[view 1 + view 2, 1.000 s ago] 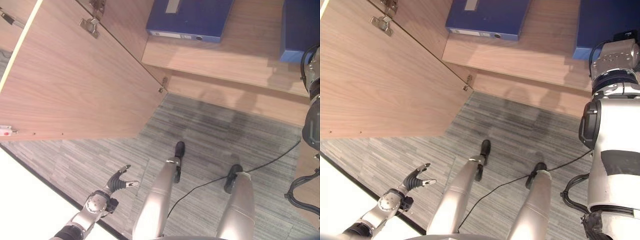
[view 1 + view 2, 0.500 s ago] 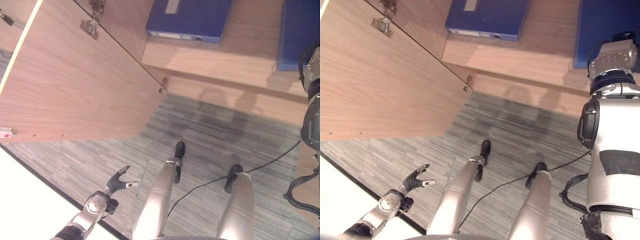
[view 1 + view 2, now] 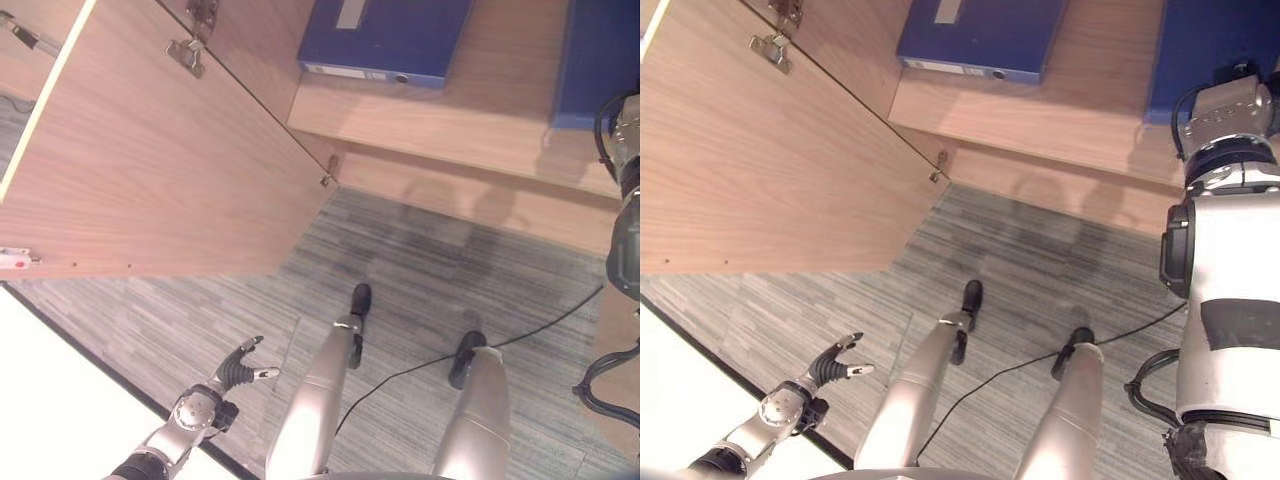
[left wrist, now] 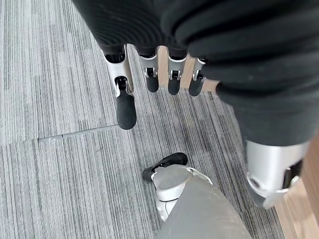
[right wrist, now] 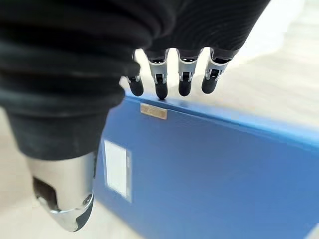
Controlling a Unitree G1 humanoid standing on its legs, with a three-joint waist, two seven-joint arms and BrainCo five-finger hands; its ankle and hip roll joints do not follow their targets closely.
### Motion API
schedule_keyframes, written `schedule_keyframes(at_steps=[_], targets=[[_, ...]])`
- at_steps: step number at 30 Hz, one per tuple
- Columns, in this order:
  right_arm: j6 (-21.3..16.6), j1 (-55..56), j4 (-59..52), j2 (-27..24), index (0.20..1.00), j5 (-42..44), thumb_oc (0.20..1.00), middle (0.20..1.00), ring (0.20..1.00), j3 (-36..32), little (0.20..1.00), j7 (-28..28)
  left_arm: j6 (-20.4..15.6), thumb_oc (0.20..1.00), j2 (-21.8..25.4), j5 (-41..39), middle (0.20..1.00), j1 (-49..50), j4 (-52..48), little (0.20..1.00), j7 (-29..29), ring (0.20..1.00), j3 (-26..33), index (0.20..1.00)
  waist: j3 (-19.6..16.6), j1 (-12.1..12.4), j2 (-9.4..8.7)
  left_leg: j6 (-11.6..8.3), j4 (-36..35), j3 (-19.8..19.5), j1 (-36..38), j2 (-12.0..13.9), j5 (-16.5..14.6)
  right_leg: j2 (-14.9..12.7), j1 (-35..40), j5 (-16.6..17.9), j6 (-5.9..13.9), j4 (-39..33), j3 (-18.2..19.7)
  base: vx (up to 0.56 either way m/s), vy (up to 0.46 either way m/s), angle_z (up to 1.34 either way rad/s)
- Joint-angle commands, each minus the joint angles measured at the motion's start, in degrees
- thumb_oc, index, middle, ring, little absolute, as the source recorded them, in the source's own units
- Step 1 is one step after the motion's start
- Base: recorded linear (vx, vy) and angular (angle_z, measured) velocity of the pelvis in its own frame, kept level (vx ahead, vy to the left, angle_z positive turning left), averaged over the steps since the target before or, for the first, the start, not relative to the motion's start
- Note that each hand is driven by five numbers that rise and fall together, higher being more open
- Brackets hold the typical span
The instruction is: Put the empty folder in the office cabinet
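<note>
- Plainly, the right hand [image 5: 169, 74] hung over a blue folder [image 5: 209, 169] on the cabinet shelf [image 3: 470, 110], fingers straight and relaxed, gripping nothing; whether the tips touched its edge could not be told.
- That folder [image 3: 1215, 50] lay at the upper right of the frame; a second blue folder [image 3: 385, 38] lay flat at upper centre, well apart from it.
- Low at the lower left, the left hand [image 3: 238, 365] hovered over the carpet [image 3: 420, 270] with fingers spread, empty.
- Judged from this, the placing looked nearly done; a good finish would mean drawing the right hand straight back without dragging the folder, and keeping clear of the open cabinet door [image 3: 160, 170].
</note>
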Motion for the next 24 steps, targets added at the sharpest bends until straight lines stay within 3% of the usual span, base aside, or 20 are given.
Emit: schedule_keyframes(at_steps=[1,7,13,20,24], targets=[[-1.6,-7.7,-4.8,-8.0,1.000,-7.4,1.000,1.000,1.000,8.1,1.000,5.6,-0.5,1.000,1.7,-2.1,1.000,-0.1,1.0,1.000,-1.3,1.000,2.9,1.000,1.1,1.4,0.34,-0.39,-0.4,-2.4,3.5,0.4,-9.6,0.9,6.1,-1.5,1.41,-3.2,-0.4,0.02,0.013,0.08],[-2.6,-11.6,-7.6,-12.1,1.000,-9.9,1.000,1.000,1.000,13.3,1.000,8.1,-1.1,1.000,2.0,-2.9,1.000,0.4,0.6,1.000,-2.5,1.000,3.3,1.000,0.2,2.3,0.54,-0.42,-1.5,-2.9,3.8,0.3,-9.1,0.4,6.3,-1.3,1.80,-3.6,-0.7,0.02,0.009,0.05],[-2.8,-11.0,-7.8,-13.3,1.000,-11.1,1.000,1.000,1.000,13.6,1.000,9.5,-1.4,1.000,2.0,-3.4,1.000,-0.3,0.8,1.000,-3.0,1.000,3.4,1.000,-0.1,2.3,0.71,-0.37,-2.5,-3.2,4.1,0.1,-8.7,0.3,6.8,-1.2,2.03,-4.1,-0.7,0.01,0.007,0.04],[-2.6,-2.5,-6.9,-10.8,1.000,-9.6,1.000,1.000,1.000,7.1,1.000,10.8,-0.9,1.000,0.7,-3.4,1.000,-0.7,1.5,1.000,-2.5,1.000,3.9,1.000,0.8,1.5,1.06,-0.17,-2.8,-2.7,5.8,0.2,-8.8,0.7,8.8,-0.6,2.14,-5.2,-0.7,0.00,0.005,-0.01],[-4.5,2.7,-8.9,-8.6,1.000,-7.0,1.000,1.000,1.000,2.8,1.000,11.8,-0.9,1.000,0.2,-3.6,1.000,-0.8,1.8,1.000,-2.4,1.000,4.5,1.000,1.6,1.0,1.07,-0.16,-2.9,-2.5,6.7,0.3,-8.7,1.1,9.9,-0.4,2.05,-5.8,-0.8,0.00,0.003,-0.01]])
